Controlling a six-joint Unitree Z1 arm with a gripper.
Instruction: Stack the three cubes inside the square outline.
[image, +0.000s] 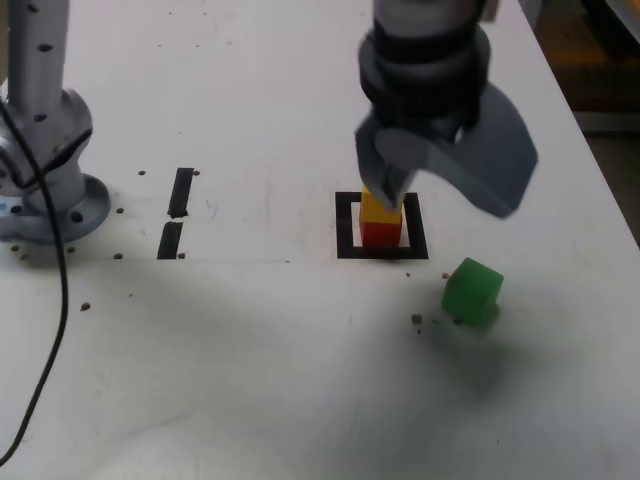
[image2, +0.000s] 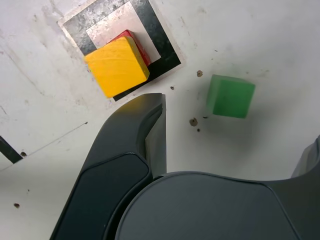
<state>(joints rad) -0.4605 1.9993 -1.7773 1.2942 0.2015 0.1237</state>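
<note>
The yellow cube (image: 380, 208) (image2: 116, 66) rests on the red cube (image: 380, 233) (image2: 136, 42), and both stand inside the black square outline (image: 346, 228) (image2: 161, 40). The green cube (image: 472, 291) (image2: 230, 96) lies alone on the white table, outside the outline toward the exterior view's right and nearer the camera. My gripper (image: 445, 195) (image2: 232, 127) hangs over the table beside the stack with its jaws wide open and nothing between them. One dark finger (image2: 152, 107) ends close beside the yellow cube; I cannot tell whether it touches it.
The arm's metal base (image: 50, 195) and a black cable (image: 55, 300) sit at the exterior view's left. Two short black strips (image: 181, 190) lie between the base and the outline. The table edge (image: 600, 160) runs down the exterior view's right.
</note>
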